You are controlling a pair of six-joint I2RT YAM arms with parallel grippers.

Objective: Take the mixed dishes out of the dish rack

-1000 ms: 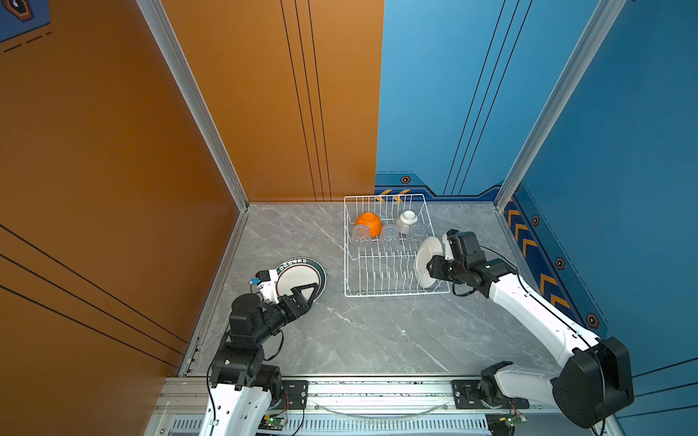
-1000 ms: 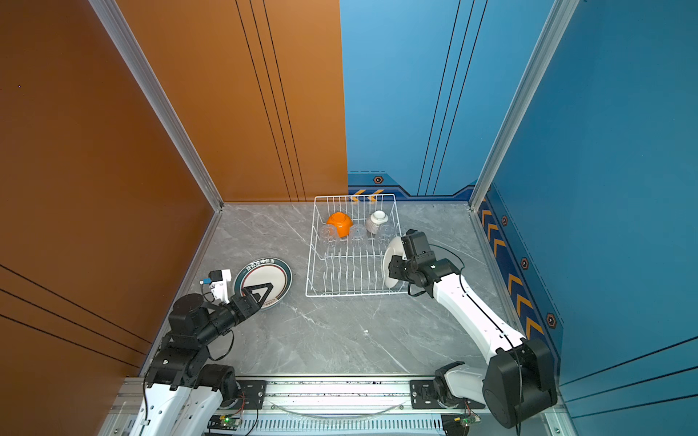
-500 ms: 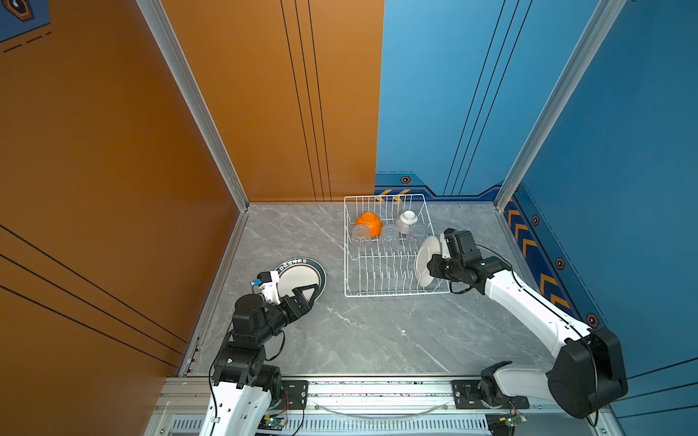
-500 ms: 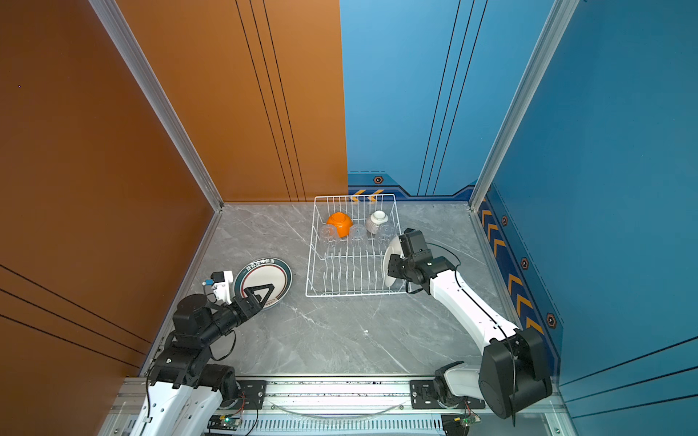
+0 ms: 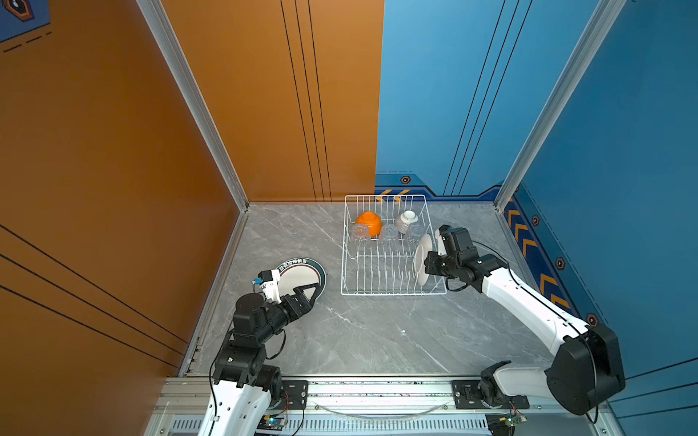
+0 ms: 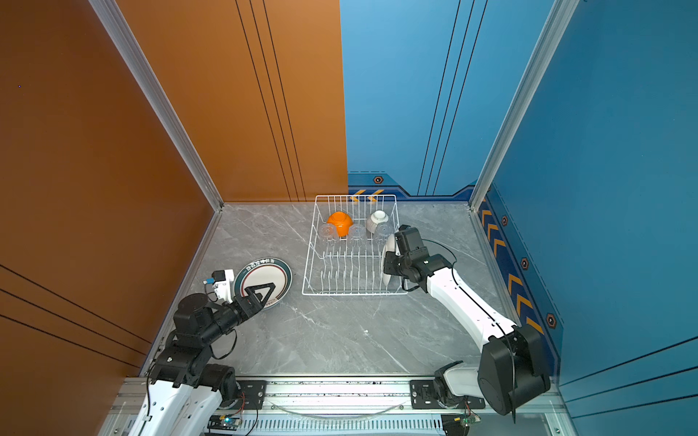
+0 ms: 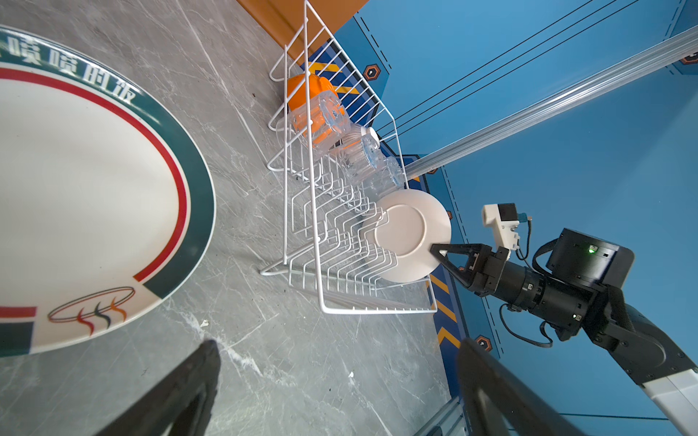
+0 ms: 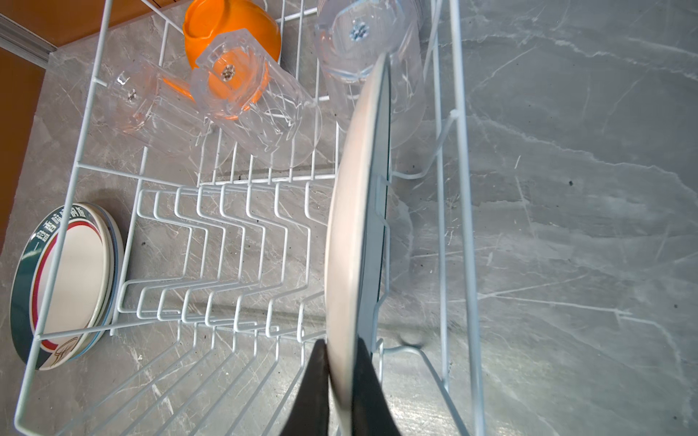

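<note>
The right tool [image 5: 426,264] is clamped on the rim of a plain white plate [image 5: 421,260]. The plate stands upright in the rightmost slots of the dish rack [image 5: 393,293], right of centre in both top views. At the rack's far end (all upturned) sit an orange bowl [image 5: 369,222], a white ribbed bowl [image 5: 406,220] and three clear glasses [image 5: 359,232]. The left tool [image 5: 308,290], jaws spread wide and empty, sits at the near edge of the stacked teal-rimmed plates [image 5: 298,271] on the grey tabletop [image 5: 377,332].

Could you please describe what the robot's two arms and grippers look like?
The left arm and right arm have white link shells and black joints. The left gripper and right gripper carry black triangular open-frame fingers. Each wrist bears a white camera block; black cables loop beside them.
</note>
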